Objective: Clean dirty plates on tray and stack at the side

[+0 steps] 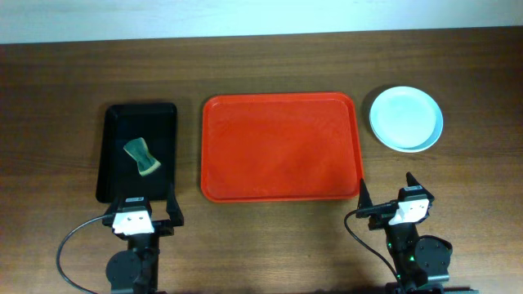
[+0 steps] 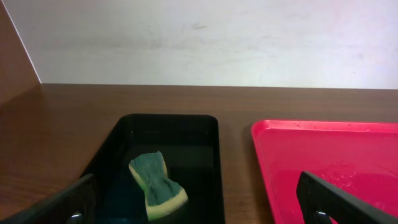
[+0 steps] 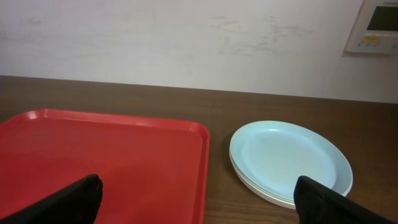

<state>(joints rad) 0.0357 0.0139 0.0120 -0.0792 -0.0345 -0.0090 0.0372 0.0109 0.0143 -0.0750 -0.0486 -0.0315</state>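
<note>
Red tray [image 1: 280,147] lies in the middle of the wooden table [image 1: 57,90], long side facing the arms. The left wrist view shows faint wet-looking marks on its floor, at the near end.

Plates [image 1: 406,118]:
- Stacked on the wood just right of the red tray, level with its far right corner.
- A narrow strip of table separates them from the rim.
- Colour is pale mint, and the top face is plain.
- The right wrist view shows at least two rims at the near edge of the stack. Exact count: cannot tell.

Black tray [image 1: 139,151] sits left of the red tray, parallel to it, with a gap of table between. A sponge [image 1: 142,157], green on yellow and pinched at the waist, lies inside it near the middle, at a slant.

Left gripper [image 2: 199,204] is raised at the near end of the black tray. Its jaws are spread wide and hold nothing. From its own camera the sponge appears between the fingers, farther off.

Right gripper [image 1: 386,189] is off the near right corner of the red tray, on the arm side of the plates and well apart from them. Its jaws are also wide and hold nothing.
</note>
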